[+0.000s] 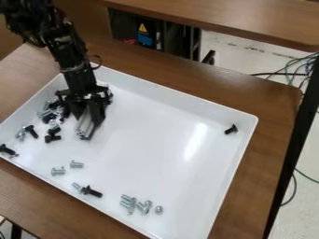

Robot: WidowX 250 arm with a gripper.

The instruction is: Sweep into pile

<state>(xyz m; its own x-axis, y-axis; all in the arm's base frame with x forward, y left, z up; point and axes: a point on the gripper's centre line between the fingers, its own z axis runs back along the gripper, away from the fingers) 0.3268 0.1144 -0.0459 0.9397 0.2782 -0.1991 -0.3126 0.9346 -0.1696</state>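
A wooden counter (255,198) is carrying a white tray (146,154); cables (294,70) are trailing over the floor (240,45) beyond. Dark and silver screws (53,130) are lying mostly along the tray's left and near edges, one black screw (231,130) near its far right corner. The claw (86,123) is gripping a silver metal bar (83,128).

Brn wood tbl (274,102), 2nd tbl (218,16) behind, cables (298,70) nr pale flr (233,56).
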